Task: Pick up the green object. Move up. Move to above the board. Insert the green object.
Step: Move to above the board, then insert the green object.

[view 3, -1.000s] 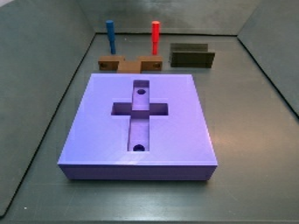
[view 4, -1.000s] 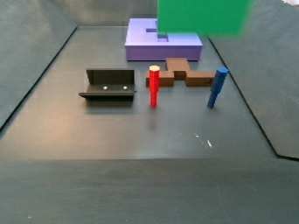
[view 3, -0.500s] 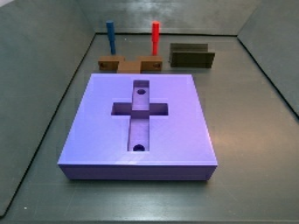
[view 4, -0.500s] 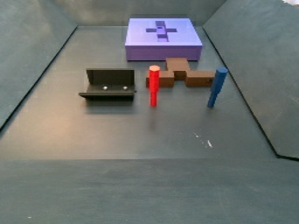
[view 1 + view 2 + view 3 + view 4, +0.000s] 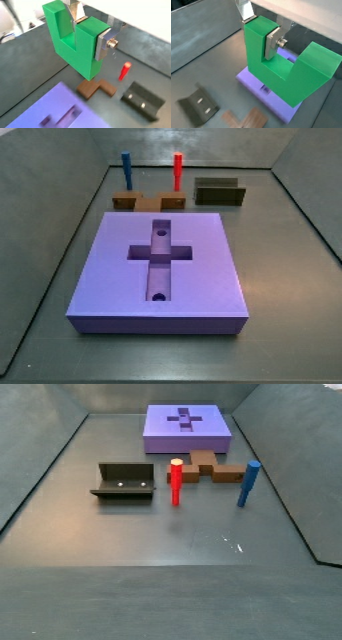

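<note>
My gripper (image 5: 89, 31) is pinching the bright green U-shaped block (image 5: 284, 70) high over the floor, outside both side views. The large lavender slab with its cross-shaped recess (image 5: 160, 258) is lying unchanged since half a second ago.

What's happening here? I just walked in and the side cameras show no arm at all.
The gripper is up out of both side views, shut on one prong of the green object, as both wrist views show. It hangs in the air. The board lies on the floor with its cross-shaped recess empty, so insertion isn't done. The red peg and blue peg stand untouched.
</note>
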Motion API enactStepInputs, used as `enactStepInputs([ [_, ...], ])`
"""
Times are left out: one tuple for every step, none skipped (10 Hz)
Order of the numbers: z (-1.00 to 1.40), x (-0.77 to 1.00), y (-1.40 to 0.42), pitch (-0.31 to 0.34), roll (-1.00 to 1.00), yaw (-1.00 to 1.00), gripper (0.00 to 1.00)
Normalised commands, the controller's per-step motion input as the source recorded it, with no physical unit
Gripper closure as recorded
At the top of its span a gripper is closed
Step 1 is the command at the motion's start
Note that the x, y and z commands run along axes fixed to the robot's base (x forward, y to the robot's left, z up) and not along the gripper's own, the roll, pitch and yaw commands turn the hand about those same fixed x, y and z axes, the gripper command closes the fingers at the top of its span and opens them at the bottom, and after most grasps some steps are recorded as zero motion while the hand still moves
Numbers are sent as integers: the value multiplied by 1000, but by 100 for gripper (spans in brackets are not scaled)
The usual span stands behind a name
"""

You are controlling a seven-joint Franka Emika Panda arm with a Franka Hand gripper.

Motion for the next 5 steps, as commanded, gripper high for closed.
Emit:
enactStepInputs([
  [179, -33, -1400, 78, 9, 9, 100],
  [116, 19, -869, 109, 6, 9, 100],
  [82, 45, -595, 131, 7, 3, 100],
  [53, 53, -225, 145, 13, 10, 100],
  [-26, 20, -9, 0, 0, 0, 100],
])
